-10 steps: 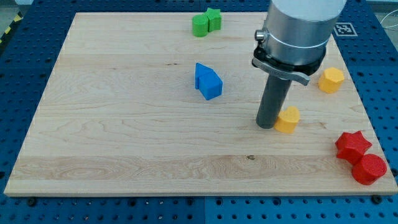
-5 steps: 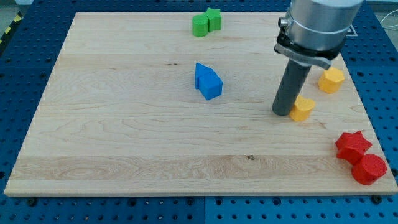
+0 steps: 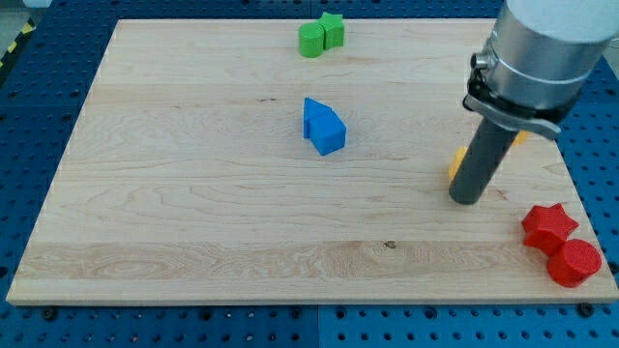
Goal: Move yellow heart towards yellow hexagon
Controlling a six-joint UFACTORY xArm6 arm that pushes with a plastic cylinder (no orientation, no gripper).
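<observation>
1. Camera view, work surface: a pale wooden board (image 3: 193,193) lies on a blue perforated table (image 3: 29,87).
2. Arm: a dark straight rod hangs from a grey cylindrical housing at the view's right. My tip (image 3: 465,199) rests on the board; there is no claw to open or close, and the rod has hold of nothing.
3. Yellow heart block (image 3: 455,164): only a thin yellow sliver shows at the rod's left edge, just above my tip. The rest is hidden behind the rod, so its shape cannot be confirmed. It appears to touch the rod.
4. Yellow hexagon block (image 3: 523,137): almost wholly hidden behind the arm; a small yellow trace shows at the rod's right, near the housing.
5. Other items: a blue triangle block (image 3: 323,127) and a blue cube sit together mid-board, well apart from my tip. Two green blocks (image 3: 320,35) touch each other at the view's top. A red star block (image 3: 548,227) and a red cylinder block (image 3: 574,262) touch at the view's bottom right, near my tip.
</observation>
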